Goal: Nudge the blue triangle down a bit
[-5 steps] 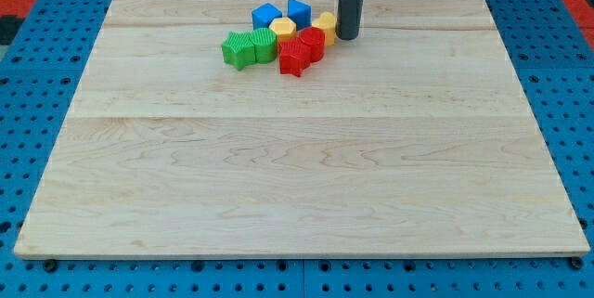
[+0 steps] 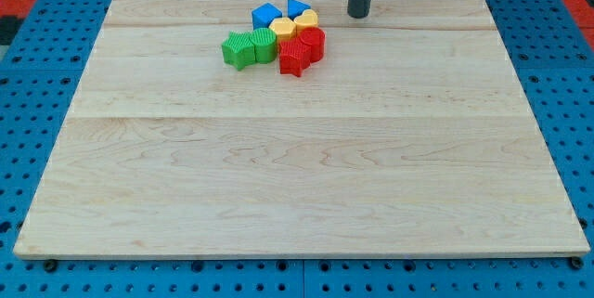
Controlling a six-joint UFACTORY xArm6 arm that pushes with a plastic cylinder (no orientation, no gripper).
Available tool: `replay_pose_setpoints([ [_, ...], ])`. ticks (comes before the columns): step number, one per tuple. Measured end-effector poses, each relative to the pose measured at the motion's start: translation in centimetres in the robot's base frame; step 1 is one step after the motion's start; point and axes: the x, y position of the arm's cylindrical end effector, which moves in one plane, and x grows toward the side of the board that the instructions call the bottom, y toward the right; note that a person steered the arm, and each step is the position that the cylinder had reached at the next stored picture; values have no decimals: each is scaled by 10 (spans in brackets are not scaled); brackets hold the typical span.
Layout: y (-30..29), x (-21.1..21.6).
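Observation:
The blue triangle (image 2: 297,6) lies near the view's top, at the back of a tight cluster. A second blue block (image 2: 266,16) sits to its left. Two yellow blocks (image 2: 283,28) (image 2: 307,20) lie just below them, and the right one partly hides the triangle's lower edge. Two red blocks (image 2: 313,44) (image 2: 294,58) and two green blocks (image 2: 238,50) (image 2: 264,45) form the cluster's lower row. My tip (image 2: 359,16) stands to the right of the blue triangle, about a block's width clear of the cluster, touching nothing.
The wooden board (image 2: 297,168) lies on a blue pegboard surround (image 2: 28,103). The cluster sits close to the board's top edge.
My tip has moved up and slightly right, away from the right yellow block. That yellow block now sits further left, tight against the blue triangle.

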Motion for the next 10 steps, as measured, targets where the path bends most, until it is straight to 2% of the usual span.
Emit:
replay_pose_setpoints([
  [1, -2, -14],
  [4, -75, -15],
  [10, -98, -2],
])
